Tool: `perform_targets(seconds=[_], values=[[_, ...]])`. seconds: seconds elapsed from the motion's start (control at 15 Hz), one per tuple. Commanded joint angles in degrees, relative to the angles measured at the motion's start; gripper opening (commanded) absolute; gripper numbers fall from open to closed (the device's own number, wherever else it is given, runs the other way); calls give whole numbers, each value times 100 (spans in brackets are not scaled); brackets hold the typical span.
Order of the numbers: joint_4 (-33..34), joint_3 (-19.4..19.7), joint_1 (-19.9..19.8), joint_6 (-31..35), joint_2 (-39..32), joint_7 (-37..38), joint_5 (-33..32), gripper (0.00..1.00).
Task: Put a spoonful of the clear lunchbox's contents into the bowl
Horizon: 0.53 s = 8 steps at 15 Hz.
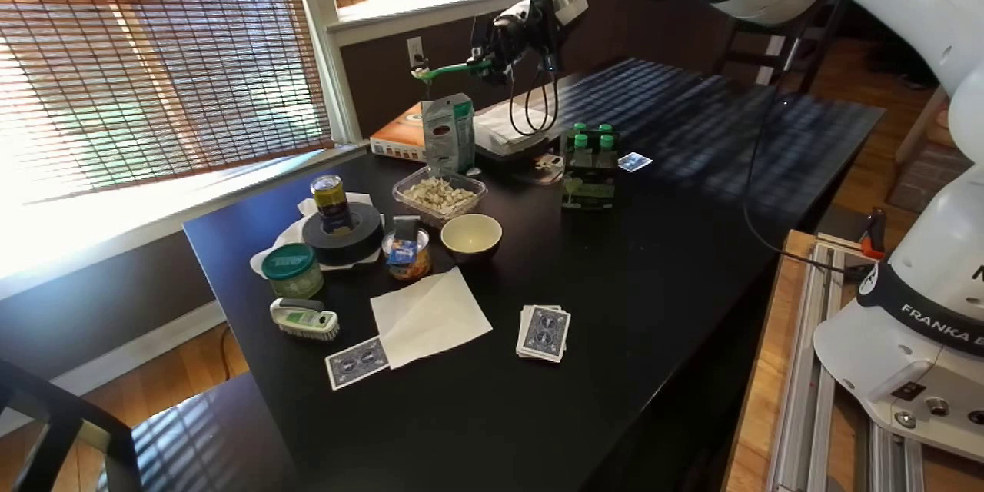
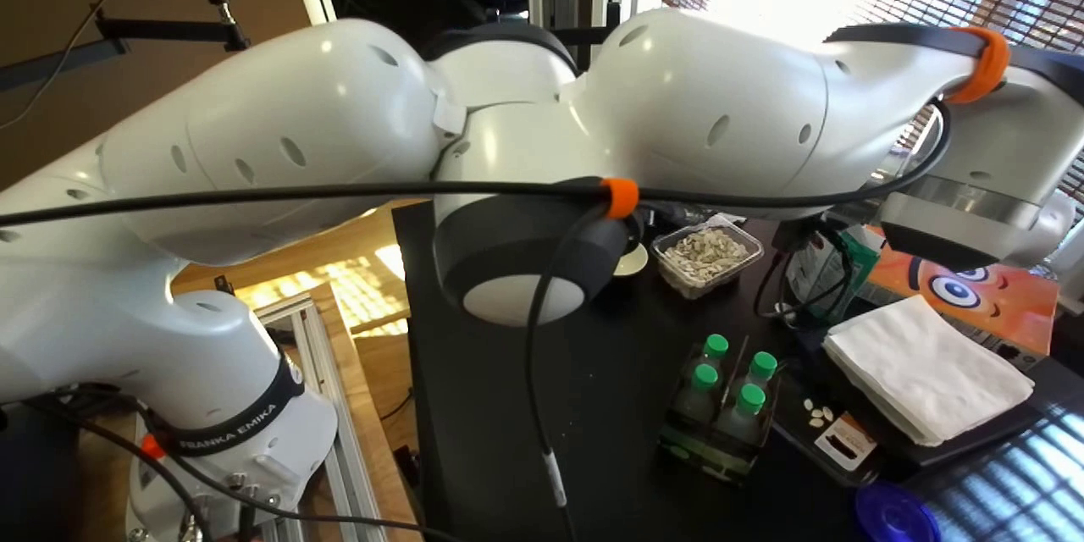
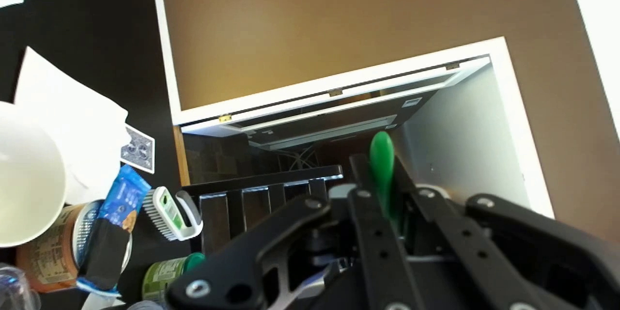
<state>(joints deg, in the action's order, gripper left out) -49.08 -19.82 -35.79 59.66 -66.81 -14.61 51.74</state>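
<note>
The clear lunchbox [image 1: 416,209] stands on the black table, holding pale beige bits [image 1: 436,194]; both exterior views show it and the bits [image 2: 707,254]. The cream bowl [image 1: 471,234] stands beside it; its inside looks bare. It also shows in the wrist view [image 3: 29,174] at the left edge and partly behind the arm in an exterior view [image 2: 631,261]. My gripper [image 1: 483,65] is shut on a green spoon [image 1: 453,71], high above the table beyond the lunchbox. The spoon is near level, with whitish bits on its tip. The spoon's handle end [image 3: 382,155] sticks up between the fingers [image 3: 380,164].
A grey-green bag [image 1: 449,134] stands right behind the lunchbox, below the spoon. A tin [image 1: 408,255] with a wrapped bar stands beside the bowl. A bottle carton [image 1: 590,177] stands right of it. A can [image 1: 332,204] on a black roll, a teal-lidded tub [image 1: 294,272] and a brush [image 1: 304,319] are left.
</note>
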Motion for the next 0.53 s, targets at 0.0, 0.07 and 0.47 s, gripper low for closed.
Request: perform_targets(seconds=[0.0,0.07,0.47], values=[[-1024,-154,-261,-196,696,-296,133,3],[-1214,-177,-288,-262,824,-368,81,3],[-1083,-180,-213,-370,786,-343,-5,11]])
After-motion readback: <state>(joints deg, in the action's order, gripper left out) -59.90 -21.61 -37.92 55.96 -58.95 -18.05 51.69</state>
